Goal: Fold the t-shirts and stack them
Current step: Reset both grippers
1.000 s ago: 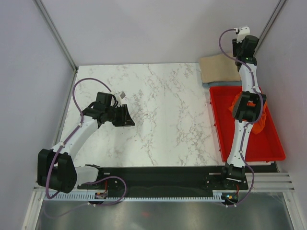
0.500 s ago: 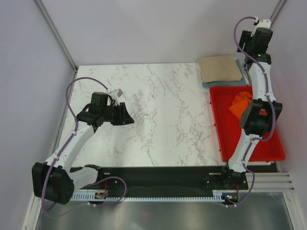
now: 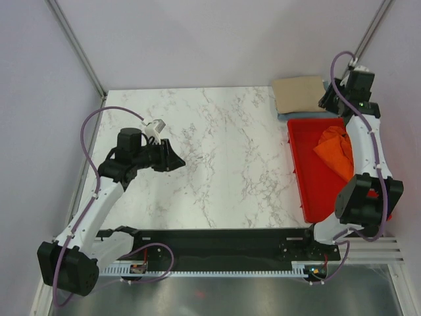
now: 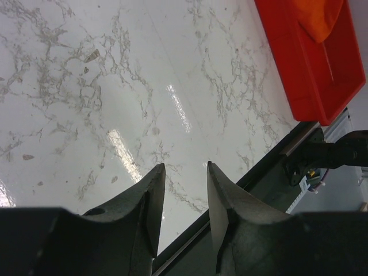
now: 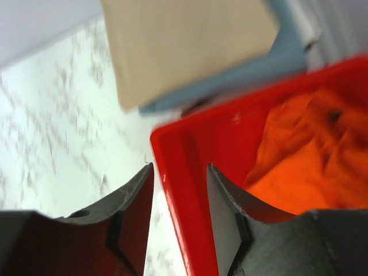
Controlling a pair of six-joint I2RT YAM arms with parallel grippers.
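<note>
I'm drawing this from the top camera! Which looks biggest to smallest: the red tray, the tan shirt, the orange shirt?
1. Tray: clearly the largest.
2 and 3. Tan shirt and orange shirt: they look about alike. The tan one lies folded flat and the orange one is bunched up, so I won't rank them.

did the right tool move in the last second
Yes. In the top view the right tool has shifted nearer, from beside the tan t-shirt's right edge toward the red tray's far rim.
</note>
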